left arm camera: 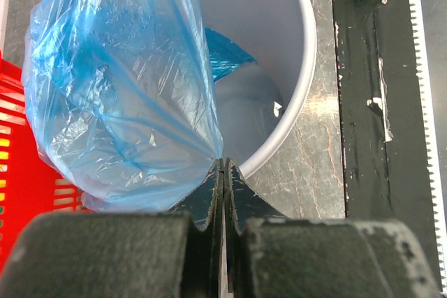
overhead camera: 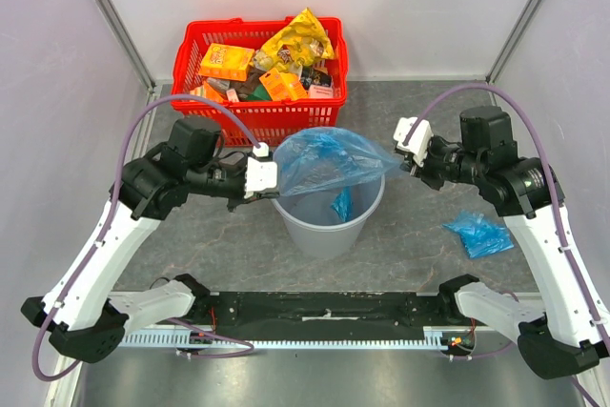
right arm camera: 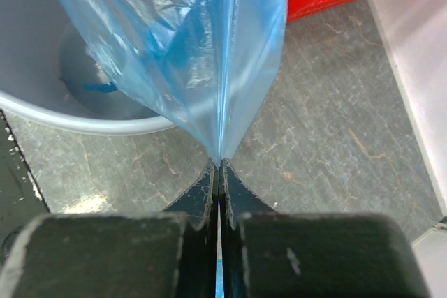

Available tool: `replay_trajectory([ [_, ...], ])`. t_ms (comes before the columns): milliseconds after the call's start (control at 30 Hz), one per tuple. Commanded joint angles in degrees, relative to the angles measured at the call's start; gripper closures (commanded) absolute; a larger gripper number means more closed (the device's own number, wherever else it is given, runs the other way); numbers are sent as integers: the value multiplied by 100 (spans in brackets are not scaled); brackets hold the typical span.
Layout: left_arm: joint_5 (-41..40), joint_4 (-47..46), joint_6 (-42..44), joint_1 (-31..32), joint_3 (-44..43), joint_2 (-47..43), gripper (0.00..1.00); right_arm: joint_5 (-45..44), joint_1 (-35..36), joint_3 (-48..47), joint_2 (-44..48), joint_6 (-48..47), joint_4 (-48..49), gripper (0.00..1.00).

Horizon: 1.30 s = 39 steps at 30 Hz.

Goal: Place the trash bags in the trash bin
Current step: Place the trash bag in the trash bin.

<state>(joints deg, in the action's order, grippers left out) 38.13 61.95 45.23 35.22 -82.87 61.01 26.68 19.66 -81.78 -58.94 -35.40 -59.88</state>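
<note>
A large translucent blue trash bag (overhead camera: pixel 329 159) is stretched over the round grey trash bin (overhead camera: pixel 324 231). My left gripper (overhead camera: pixel 271 178) is shut on the bag's left edge (left arm camera: pixel 126 102), just outside the bin's rim (left arm camera: pixel 307 68). My right gripper (overhead camera: pixel 400 157) is shut on the bag's right corner (right arm camera: pixel 202 54), beside the bin (right arm camera: pixel 91 125). A crumpled blue bag (overhead camera: pixel 341 203) lies inside the bin and shows in the left wrist view (left arm camera: pixel 223 57). Another blue bundle (overhead camera: pixel 478 234) lies on the table at the right.
A red mesh basket (overhead camera: pixel 259 111) full of snack packets, with a yellow packet (overhead camera: pixel 300 40) on top, stands just behind the bin. White walls close in at the back and sides. A black strip (overhead camera: pixel 324 304) runs between the arm bases.
</note>
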Motion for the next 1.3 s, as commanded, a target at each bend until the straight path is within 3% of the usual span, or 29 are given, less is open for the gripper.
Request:
replay_trajectory([
  [0, 221, 71, -190, 20, 43, -107, 98, 338, -6, -58, 32, 16, -366, 100],
  [333, 274, 106, -296, 20, 157, -283, 98, 795, -6, -58, -12, -99, -832, 96],
  [533, 370, -52, -383, 28, 35, -134, 97, 927, -6, -171, -65, 76, -736, 100],
  [600, 432, -78, -366, 37, -18, -11, 77, 1041, -6, -277, -135, 173, -692, 100],
  [800, 485, -113, -375, 160, -422, 481, 48, 1129, -15, -865, -539, 445, -648, 100],
  [933, 468, -227, -392, 300, -634, 683, 38, 1050, -6, -1199, -785, 613, -613, 100],
  [1267, -367, -350, -383, 1118, -695, 947, 32, 918, -6, -1736, -1023, 938, -595, 100],
])
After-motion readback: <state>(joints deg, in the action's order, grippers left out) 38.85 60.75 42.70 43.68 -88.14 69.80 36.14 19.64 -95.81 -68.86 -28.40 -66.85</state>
